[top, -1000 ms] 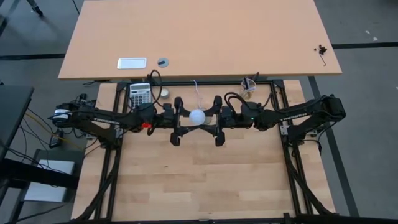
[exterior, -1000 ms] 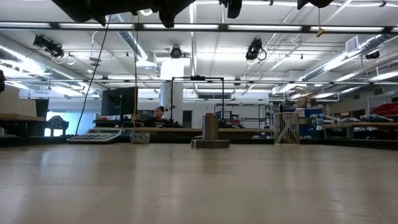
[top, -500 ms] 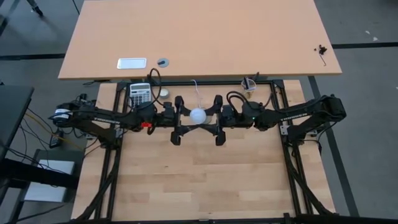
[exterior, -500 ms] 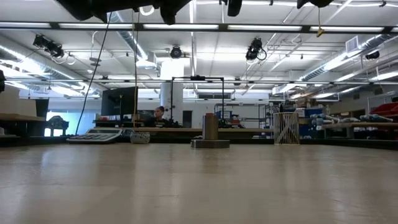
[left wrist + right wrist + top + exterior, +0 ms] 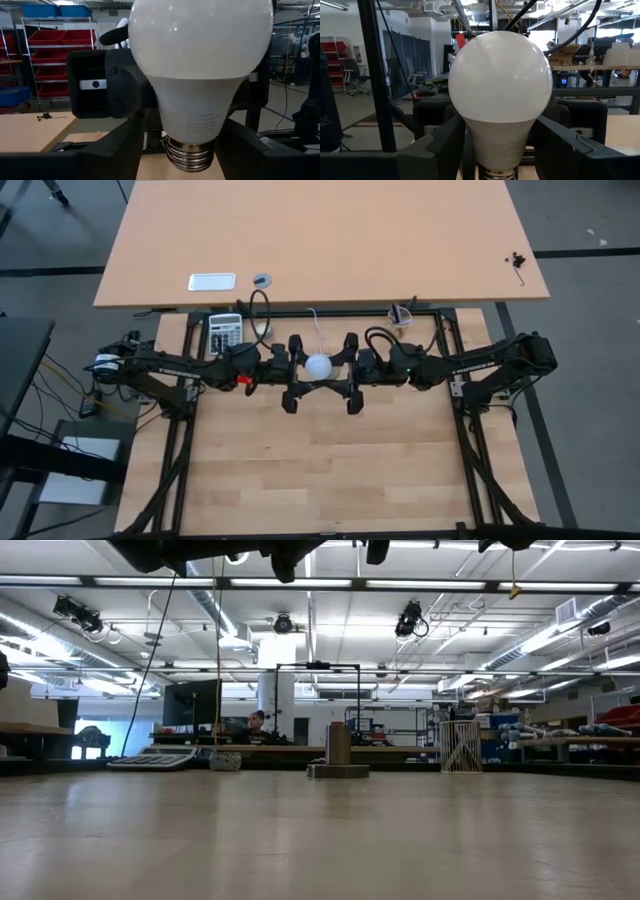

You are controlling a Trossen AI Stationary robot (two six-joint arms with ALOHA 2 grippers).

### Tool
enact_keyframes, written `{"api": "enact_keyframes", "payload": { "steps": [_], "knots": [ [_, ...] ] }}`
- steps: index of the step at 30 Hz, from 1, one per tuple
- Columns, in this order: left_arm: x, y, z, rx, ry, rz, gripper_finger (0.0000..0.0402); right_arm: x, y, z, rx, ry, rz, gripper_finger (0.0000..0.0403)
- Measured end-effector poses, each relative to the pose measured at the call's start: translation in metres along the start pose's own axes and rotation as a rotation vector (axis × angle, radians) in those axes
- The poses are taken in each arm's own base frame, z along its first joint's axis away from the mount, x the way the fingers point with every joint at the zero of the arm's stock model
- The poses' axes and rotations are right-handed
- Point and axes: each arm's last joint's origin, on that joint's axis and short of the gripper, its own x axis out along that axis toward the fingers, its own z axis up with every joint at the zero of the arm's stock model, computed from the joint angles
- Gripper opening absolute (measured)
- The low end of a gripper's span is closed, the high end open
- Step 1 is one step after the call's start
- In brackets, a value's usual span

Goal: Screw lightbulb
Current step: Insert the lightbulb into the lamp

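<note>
Gripping the small white pear-shaped lightbulb [image 5: 318, 366] by its narrow neck with the right gripper [image 5: 336, 368], dark pads pressed to both sides of the neck in the right wrist view. Meeting it head-on from the opposite side with the left gripper [image 5: 302, 368], drawn up just beside the same neck. Cannot tell whether that one is clamped or merely flanking the glass. Holding the lightbulb in the air above the light wooden slatted table [image 5: 330, 470], at mid-width and toward the far edge, with neither arm clearly the nearer.

Keeping the long axis upright: rounded globe on top, grey threaded screw end [image 5: 190, 155] hanging free below. Judging the next move to turn on that vertical line, with the threads brought straight down onto whatever receives them and no tilt.

Looking down from the high view, shows only the white dome between the two dark heads, plus a thin white cord [image 5: 313, 323] running in from the far edge toward the spot beneath; hides anything directly below. Looking level from the low view, gives what the overhead picture lacks: a round grey metal socket [image 5: 338, 752] standing upright on its flat base, far back on the table, with nothing yet seated in it and the arms only as dark shapes at the upper border. Probably sits under the lightbulb, though no single view confirms the alignment. Showing the bare threads only in the left wrist view; cutting them off almost entirely in the right wrist view.
</note>
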Motion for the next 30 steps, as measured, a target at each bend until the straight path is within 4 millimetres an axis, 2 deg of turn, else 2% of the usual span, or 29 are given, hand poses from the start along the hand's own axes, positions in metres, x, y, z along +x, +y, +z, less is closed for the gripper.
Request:
{"api": "enact_keyframes", "payload": {
  "steps": [8, 24, 30],
  "knots": [
    [-0.0003, 0.0, 0.0003, -0.001, 0.001, 0.0, 0.0212, 0.0, 0.0001, -0.0019, -0.002, 0.019, 0.0, 0.0227],
    [-0.0005, -0.0013, 0.0007, 0.0, 0.001, -0.043, 0.0231, 0.0001, 0.0004, -0.0033, -0.002, 0.032, 0.006, 0.0227],
    [-0.0016, -0.0013, 0.0008, 0.025, 0.016, -0.042, 0.0202, 0.0002, 0.0015, -0.0038, 0.003, 0.035, 0.008, 0.0227]
  ]
}}
